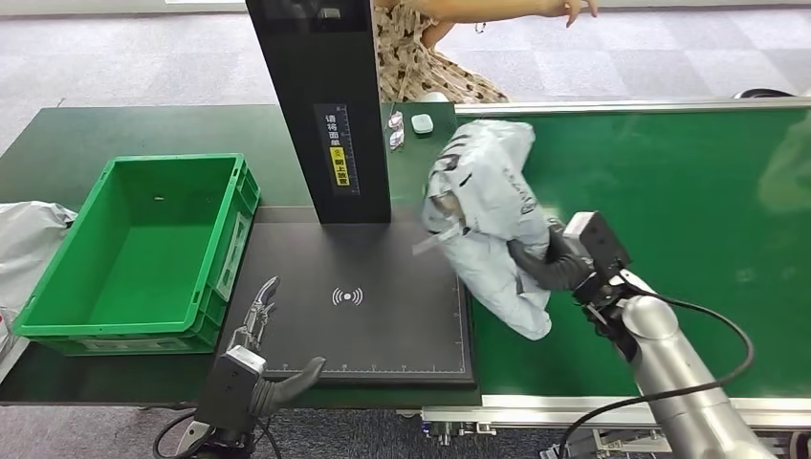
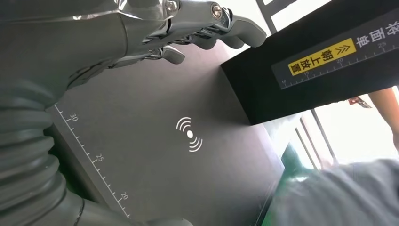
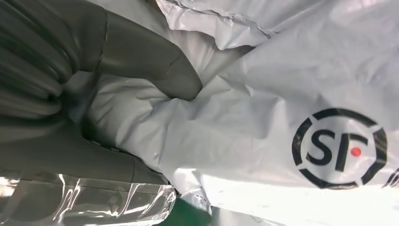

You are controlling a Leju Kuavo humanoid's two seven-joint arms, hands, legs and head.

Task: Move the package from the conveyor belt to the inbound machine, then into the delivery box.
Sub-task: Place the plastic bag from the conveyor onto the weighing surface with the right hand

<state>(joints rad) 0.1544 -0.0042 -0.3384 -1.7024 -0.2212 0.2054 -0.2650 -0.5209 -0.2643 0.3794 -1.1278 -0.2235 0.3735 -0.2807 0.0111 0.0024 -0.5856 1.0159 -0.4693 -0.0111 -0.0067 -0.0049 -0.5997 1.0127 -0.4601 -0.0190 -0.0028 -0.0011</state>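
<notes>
A crumpled grey courier package (image 1: 483, 206) with black print is lifted at the left edge of the green conveyor belt (image 1: 689, 191), partly over the black scan plate of the inbound machine (image 1: 383, 316). My right hand (image 1: 555, 263) grips its lower right side; in the right wrist view the thumb (image 3: 155, 66) presses into the grey film (image 3: 263, 122) beside a round black logo. My left hand (image 1: 263, 349) hovers open at the plate's front left corner, fingers (image 2: 207, 23) spread above the plate (image 2: 155, 155). The green delivery box (image 1: 143, 249) stands left of the machine.
The machine's black upright column (image 1: 330, 105) rises behind the plate. A person in a patterned dress (image 1: 430, 57) stands behind the table, arm stretched right. Glasses (image 1: 396, 129) and a small white object (image 1: 422, 122) lie near the column. Another grey bag (image 1: 24, 244) lies left of the box.
</notes>
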